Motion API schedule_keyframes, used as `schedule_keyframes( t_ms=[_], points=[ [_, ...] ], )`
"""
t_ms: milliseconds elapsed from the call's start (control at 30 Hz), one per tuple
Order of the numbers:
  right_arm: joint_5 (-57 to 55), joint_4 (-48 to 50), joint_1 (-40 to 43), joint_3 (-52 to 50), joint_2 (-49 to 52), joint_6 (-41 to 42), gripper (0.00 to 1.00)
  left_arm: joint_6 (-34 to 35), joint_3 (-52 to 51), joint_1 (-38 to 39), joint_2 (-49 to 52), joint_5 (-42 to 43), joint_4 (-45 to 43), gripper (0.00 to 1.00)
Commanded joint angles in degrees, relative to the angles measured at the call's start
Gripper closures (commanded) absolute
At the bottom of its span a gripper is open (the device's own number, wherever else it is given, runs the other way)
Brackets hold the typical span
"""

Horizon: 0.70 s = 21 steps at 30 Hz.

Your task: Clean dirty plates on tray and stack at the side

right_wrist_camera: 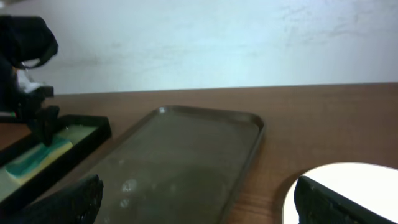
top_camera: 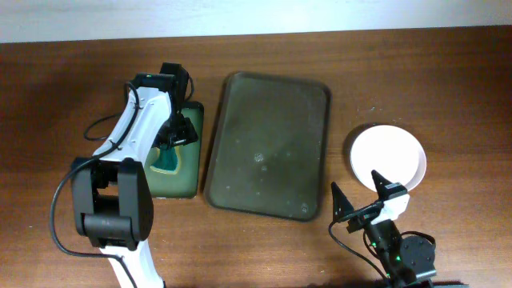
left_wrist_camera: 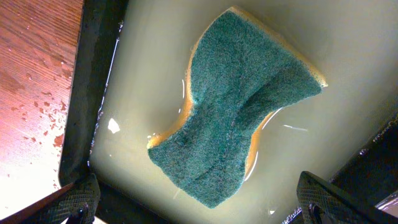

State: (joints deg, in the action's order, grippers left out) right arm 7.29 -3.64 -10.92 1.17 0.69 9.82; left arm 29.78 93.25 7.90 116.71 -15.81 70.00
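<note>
Left tool [top_camera: 178, 133], overhead view: hangs over the small green tray [top_camera: 194, 182], which sits left of centre on the bench [top_camera: 64, 96], directly above the sponge [top_camera: 166, 162]. Its spread cannot be read from this angle. Big dark tray [top_camera: 240, 104] lies mid-bench and carries no plates. White plate [top_camera: 387, 155] sits off the tray toward the right edge, plain white, no smear. One plate or a stack: cannot tell from above. Right tool [top_camera: 362, 192] waits by the near edge, just short of the plate, fingers wide, holding nothing.

Left wrist view: supplies what overhead hides. Sponge lies green face up in shallow cloudy water, pinched at its waist. Both fingertips [left_wrist_camera: 78, 200] stand wide to either side of it, so it is not gripped. Judgement: it is set there to soak or to be parked.

Right wrist view: low angle across the bench. Fingers wide and empty. Big dark tray is bare ahead, with faint pale spots on its floor. Plate rim is at lower right, close beside the right finger; stack height is cropped out here too. Judgement: no plate on the tray and a white one at the side, so the task looks at or near its end.
</note>
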Motion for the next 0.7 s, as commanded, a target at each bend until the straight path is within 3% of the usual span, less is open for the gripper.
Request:
schedule_keyframes(
  t_ms=[0,500,600,667],
  points=[
    [-0.7,0.7,-0.3,-0.9,-0.5,-0.6,0.02,-0.1,0.2,-0.3,-0.4,0.0,0.1,0.01],
    [-0.7,-0.2,-0.3,-0.9,-0.4,-0.6,0.02,-0.1,0.0,-2.1,-1.1,0.0,0.0,0.0],
    [-0.7,-0.2,-0.3,-0.9,-0.4,-0.6,0.02,-0.1,-1.7,2.4,-9.7,-0.7,0.7,0.01],
    [-0.7,-0.2,-0.3,-0.9,-0.4,-0.6,0.02,-0.1,-3.7,7.0,-18.3,-10.1,-1.8,0.01]
  ],
)
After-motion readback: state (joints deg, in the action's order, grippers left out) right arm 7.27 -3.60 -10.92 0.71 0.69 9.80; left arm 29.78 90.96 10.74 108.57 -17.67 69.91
